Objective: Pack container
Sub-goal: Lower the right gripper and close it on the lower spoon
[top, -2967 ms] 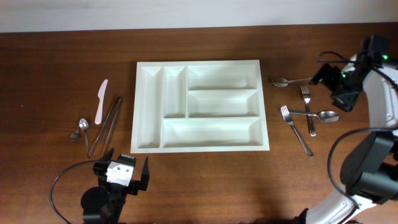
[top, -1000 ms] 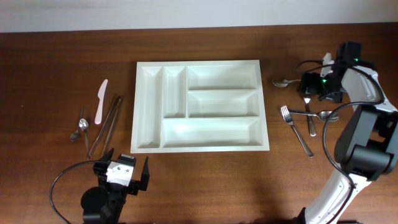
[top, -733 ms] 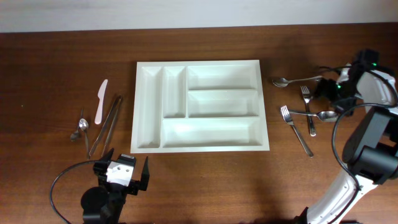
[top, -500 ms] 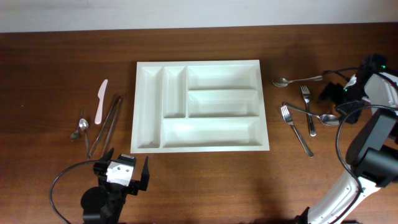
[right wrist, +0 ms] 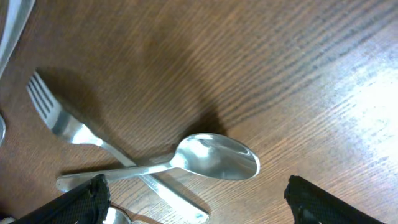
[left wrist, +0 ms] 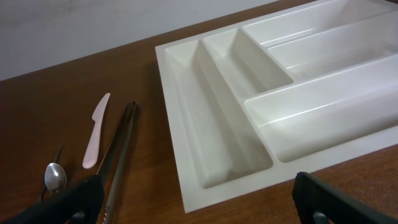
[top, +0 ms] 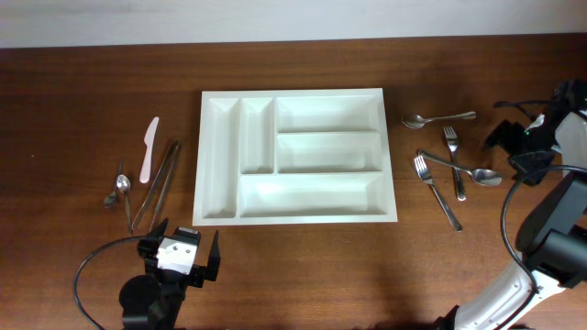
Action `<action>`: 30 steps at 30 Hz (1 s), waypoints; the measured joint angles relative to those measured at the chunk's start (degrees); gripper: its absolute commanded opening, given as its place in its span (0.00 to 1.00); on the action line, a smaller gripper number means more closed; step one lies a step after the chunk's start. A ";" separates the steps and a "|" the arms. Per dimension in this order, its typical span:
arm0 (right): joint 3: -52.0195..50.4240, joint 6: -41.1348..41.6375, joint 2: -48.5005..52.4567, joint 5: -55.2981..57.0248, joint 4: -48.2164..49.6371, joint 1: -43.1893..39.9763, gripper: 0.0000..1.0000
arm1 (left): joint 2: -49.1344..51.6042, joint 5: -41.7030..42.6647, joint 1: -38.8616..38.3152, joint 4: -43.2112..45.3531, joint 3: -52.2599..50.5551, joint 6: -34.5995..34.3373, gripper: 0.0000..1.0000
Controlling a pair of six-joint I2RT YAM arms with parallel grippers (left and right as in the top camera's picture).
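Note:
The white cutlery tray (top: 390, 156) lies mid-table with all its compartments empty; its near corner shows in the left wrist view (left wrist: 186, 180). Right of it lie a spoon (top: 438, 118), two forks (top: 454, 163) (top: 437, 192) and a second spoon (top: 477, 171) across them. My right gripper (top: 516, 149) is open and empty just right of that spoon. In the right wrist view it (right wrist: 199, 208) hovers over the spoon bowl (right wrist: 217, 155) and a fork (right wrist: 62, 121). My left gripper (top: 182, 261) (left wrist: 199, 208) is open and empty at the front left.
Left of the tray lie a white plastic knife (top: 149, 148) (left wrist: 96, 130), metal tongs (top: 156, 183) (left wrist: 118, 162) and a small spoon (top: 120, 187) (left wrist: 55, 177). The table's back edge meets a pale wall. Bare wood lies in front of the tray.
My right gripper has moved right, from over the upper spoon and fork to just beyond the cutlery group. The crossing spoon has tilted slightly. The left arm has not moved.

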 measured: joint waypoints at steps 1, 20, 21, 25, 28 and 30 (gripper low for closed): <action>-0.02 0.42 0.00 -0.02 0.02 -0.22 0.91 | 0.02 0.02 0.00 0.00 0.02 0.00 0.99; -12.39 2.45 0.00 -6.60 12.61 -0.74 0.73 | 0.00 0.02 0.00 0.00 0.00 0.00 0.99; -12.39 2.45 0.00 -6.67 13.00 -0.74 0.69 | 0.02 0.02 0.00 0.00 0.02 0.00 0.99; -12.39 2.47 0.00 -6.99 14.05 -0.74 0.61 | 0.02 0.00 0.00 0.00 0.00 0.00 0.99; -12.39 2.58 0.00 -7.02 14.69 -0.74 0.56 | 0.02 0.00 0.00 0.00 0.02 0.00 0.99; -12.39 2.45 0.00 -7.06 14.95 -0.74 0.52 | 0.00 0.00 0.00 0.00 0.02 0.00 0.99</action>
